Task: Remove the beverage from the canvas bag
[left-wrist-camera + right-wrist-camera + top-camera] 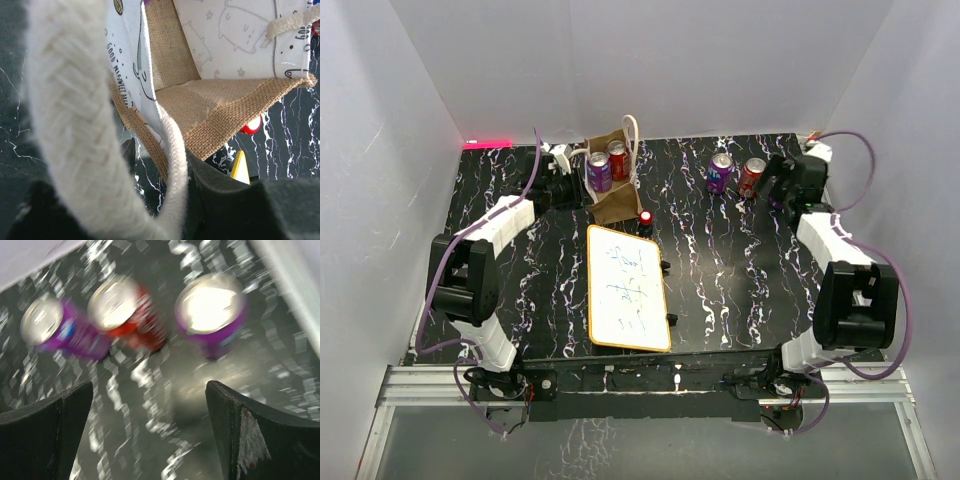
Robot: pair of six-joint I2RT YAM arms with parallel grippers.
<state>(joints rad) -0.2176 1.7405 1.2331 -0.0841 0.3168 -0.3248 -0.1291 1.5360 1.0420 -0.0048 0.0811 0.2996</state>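
The tan canvas bag [613, 203] stands at the back left of the table with a purple can [599, 172] and a red can [618, 158] upright in it. One cream handle [632, 135] stands up. My left gripper [572, 178] is at the bag's left side, open by the other cream handle [173, 150], with the burlap bag [220, 110] just ahead. My right gripper [767, 183] is open and empty beside a purple can [720, 172] and a red can [752, 175] on the table. The blurred right wrist view shows three cans beyond the open gripper [150, 405]: purple [55, 330], red [127, 315], purple [210, 312].
A yellow-framed whiteboard [628, 288] lies in the middle of the table; its corner [240, 169] shows in the left wrist view. A small red object [646, 217] sits by the bag's front. White walls enclose the table on three sides.
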